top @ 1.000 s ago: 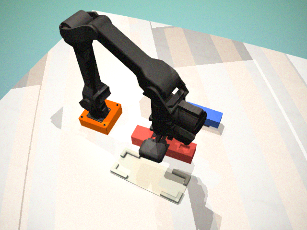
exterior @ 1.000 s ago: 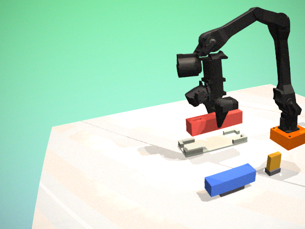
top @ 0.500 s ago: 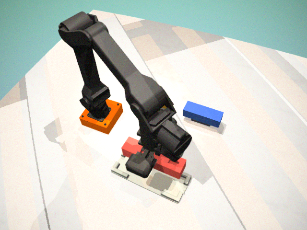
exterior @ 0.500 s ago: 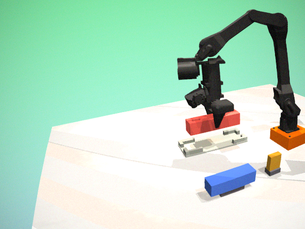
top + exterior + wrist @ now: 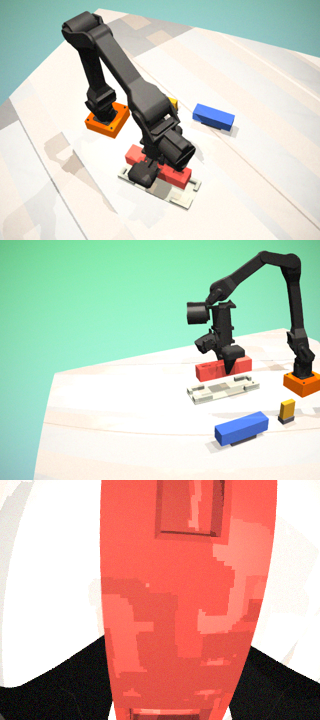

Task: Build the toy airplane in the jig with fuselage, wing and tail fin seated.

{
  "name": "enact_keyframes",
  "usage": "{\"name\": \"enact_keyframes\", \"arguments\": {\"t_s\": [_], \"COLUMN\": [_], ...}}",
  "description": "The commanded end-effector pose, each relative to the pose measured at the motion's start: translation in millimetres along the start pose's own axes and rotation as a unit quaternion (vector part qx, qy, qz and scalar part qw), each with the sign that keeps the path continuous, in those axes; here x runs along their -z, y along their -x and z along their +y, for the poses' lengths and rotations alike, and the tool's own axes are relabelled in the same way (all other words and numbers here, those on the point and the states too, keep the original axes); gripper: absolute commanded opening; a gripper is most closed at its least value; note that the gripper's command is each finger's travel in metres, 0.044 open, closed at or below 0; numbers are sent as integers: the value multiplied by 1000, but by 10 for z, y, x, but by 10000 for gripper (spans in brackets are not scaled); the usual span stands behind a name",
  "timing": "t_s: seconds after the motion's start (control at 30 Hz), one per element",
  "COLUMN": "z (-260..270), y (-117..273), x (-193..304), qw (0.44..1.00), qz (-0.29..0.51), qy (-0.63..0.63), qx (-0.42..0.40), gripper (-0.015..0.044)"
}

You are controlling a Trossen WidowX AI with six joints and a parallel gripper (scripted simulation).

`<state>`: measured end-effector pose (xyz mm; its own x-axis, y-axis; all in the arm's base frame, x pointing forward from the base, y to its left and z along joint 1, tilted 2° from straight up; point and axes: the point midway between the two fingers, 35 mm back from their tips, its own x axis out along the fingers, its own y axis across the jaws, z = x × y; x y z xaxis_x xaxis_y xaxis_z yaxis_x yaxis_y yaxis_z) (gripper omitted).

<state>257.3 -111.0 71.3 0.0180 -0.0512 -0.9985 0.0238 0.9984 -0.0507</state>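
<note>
Fuselage (image 5: 174, 175) (image 5: 209, 371) (image 5: 180, 580), the long red block, was clamped between the fingers of your gripper (image 5: 152, 165) (image 5: 223, 366) (image 5: 170, 638), which had closed on it near the middle of its length. You had it up above the pale jig (image 5: 178, 201) (image 5: 222, 389), roughly lined up with its long way and not seated in the cradle. From the top, the block and gripper hid part of the jig's far side from you; the exterior view showed you its raised corner pieces, but only the near finger's tip, the other being behind the block.

The wrist view gave you the top face with one socket cut off by the upper edge and another recess barely inside the lower edge, so you couldn't see either one whole. Both fingers ran out of that frame too.

Your blue wing (image 5: 213, 116) (image 5: 240, 428) lay apart from the jig, over a dark piece (image 5: 210, 126) (image 5: 244, 440) mostly tucked beneath it. The yellow tail fin (image 5: 173, 102) (image 5: 287, 409) stood upright on a dark base (image 5: 286, 419) in the exterior view; from the top, the arm covered much of the fin. Neither was on the fuselage. You couldn't make out their tabs.
</note>
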Motion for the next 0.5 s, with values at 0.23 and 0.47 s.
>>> {"name": "enact_keyframes", "arguments": {"t_s": [0.23, 0.47], "z": [1, 1], "y": [-4, -77], "x": [-2, -7], "qw": [1000, 1000], "qz": [-1, -1], "qy": [2, 2], "qx": [-1, -1], "gripper": [196, 196]}}
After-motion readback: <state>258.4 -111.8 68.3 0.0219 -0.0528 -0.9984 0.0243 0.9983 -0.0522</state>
